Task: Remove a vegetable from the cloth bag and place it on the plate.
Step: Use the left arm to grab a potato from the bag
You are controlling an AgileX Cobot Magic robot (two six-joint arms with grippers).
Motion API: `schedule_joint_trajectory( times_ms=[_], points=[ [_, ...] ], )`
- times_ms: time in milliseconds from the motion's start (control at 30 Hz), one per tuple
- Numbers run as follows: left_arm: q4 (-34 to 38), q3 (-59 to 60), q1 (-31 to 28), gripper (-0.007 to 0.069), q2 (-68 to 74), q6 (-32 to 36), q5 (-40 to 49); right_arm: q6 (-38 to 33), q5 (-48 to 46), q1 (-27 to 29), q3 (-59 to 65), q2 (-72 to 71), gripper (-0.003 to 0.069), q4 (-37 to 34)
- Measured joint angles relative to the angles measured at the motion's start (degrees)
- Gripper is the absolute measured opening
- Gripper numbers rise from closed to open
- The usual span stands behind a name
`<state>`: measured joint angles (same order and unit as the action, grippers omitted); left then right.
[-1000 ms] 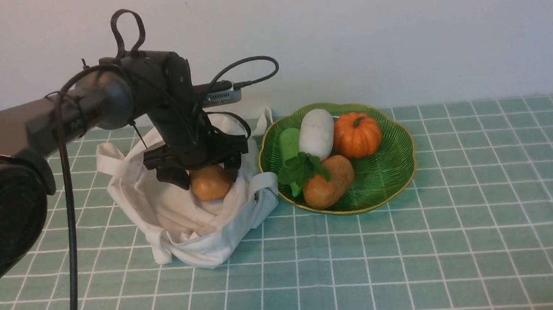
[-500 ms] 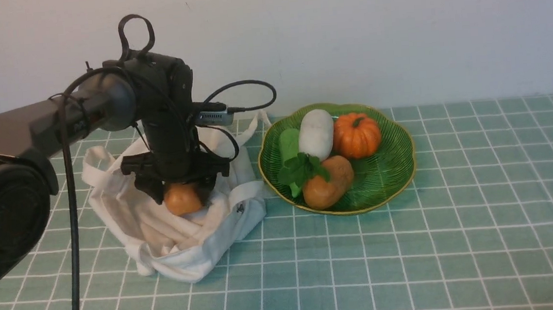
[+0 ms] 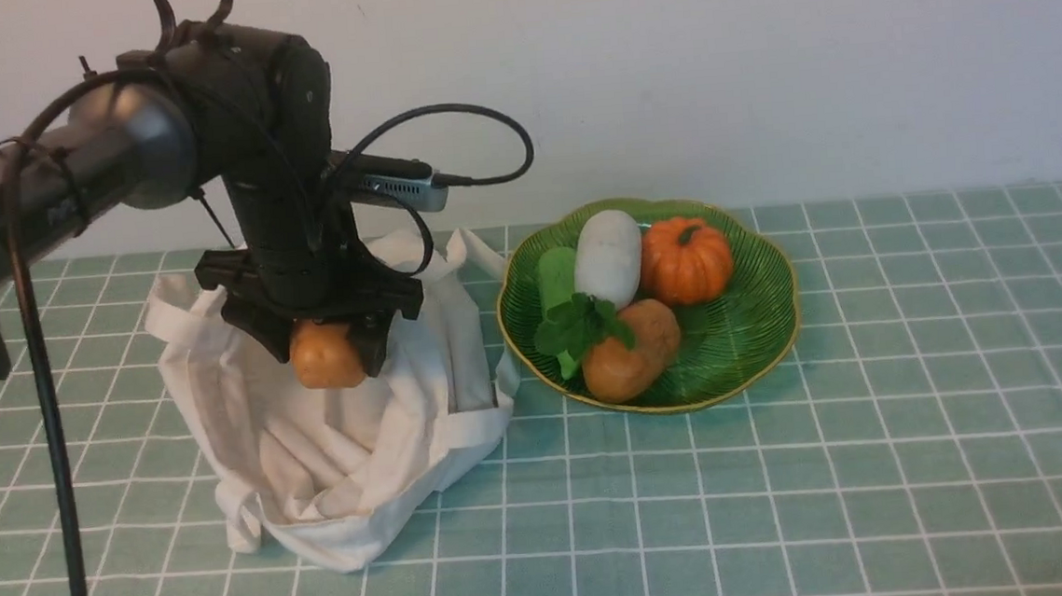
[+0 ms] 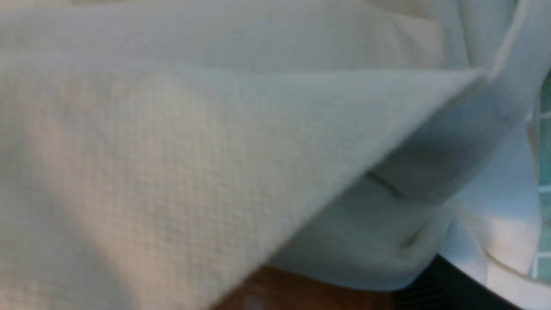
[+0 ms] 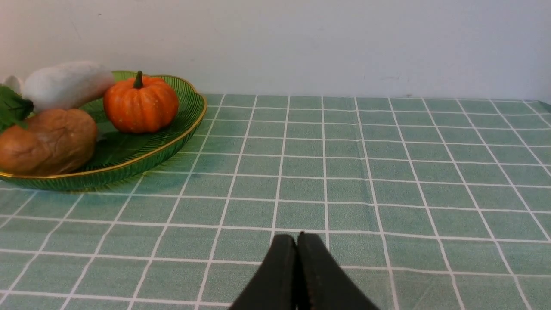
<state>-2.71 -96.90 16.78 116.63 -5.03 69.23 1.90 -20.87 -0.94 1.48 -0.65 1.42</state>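
My left gripper (image 3: 324, 348) is shut on the tan-orange potato (image 3: 323, 355) and holds it inside the off-white cloth bag (image 3: 335, 443), which is pulled upward around it. In the left wrist view bag cloth (image 4: 172, 150) fills the picture and a strip of the potato (image 4: 301, 292) shows at the edge. The dark-green plate (image 3: 748, 320) with a gold rim stands to the right of the bag. My right gripper (image 5: 297, 241) is shut and empty, low over the tablecloth; it is out of the front view.
On the plate lie a darker brown potato (image 3: 633, 349), an orange pumpkin (image 3: 685, 259), a white radish (image 3: 609, 257) and green leaves (image 3: 575, 325). The plate (image 5: 142, 159) also shows in the right wrist view. A green checked cloth (image 3: 879, 461) covers the table; a wall stands behind.
My left gripper has moved left and risen with the potato. The bag has been dragged left and pulled taller with it.
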Motion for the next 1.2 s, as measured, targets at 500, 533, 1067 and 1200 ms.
schedule_joint_trajectory(
  times_ms=[500, 533, 1067, 1200],
  points=[
    [1.93, 13.57, 0.0, 0.0523, -3.37, -0.04, -0.21, 0.0, 0.0, 0.0, 0.0, 0.0, -0.0017, 0.0],
    [1.92, 13.57, 0.0, 0.0523, -2.81, -0.04, -0.21, 0.0, 0.0, 0.0, 0.0, 0.0, -0.0017, 0.0],
    [0.36, 13.57, 0.0, 0.0552, -3.98, -0.04, -0.42, 0.0, 0.0, 0.0, 0.0, 0.0, -0.0017, 0.0],
    [0.36, 14.11, 0.0, 0.0552, -7.02, -0.04, -0.37, 0.0, 0.0, 0.0, 0.0, 0.0, -0.0017, 0.0]
  ],
)
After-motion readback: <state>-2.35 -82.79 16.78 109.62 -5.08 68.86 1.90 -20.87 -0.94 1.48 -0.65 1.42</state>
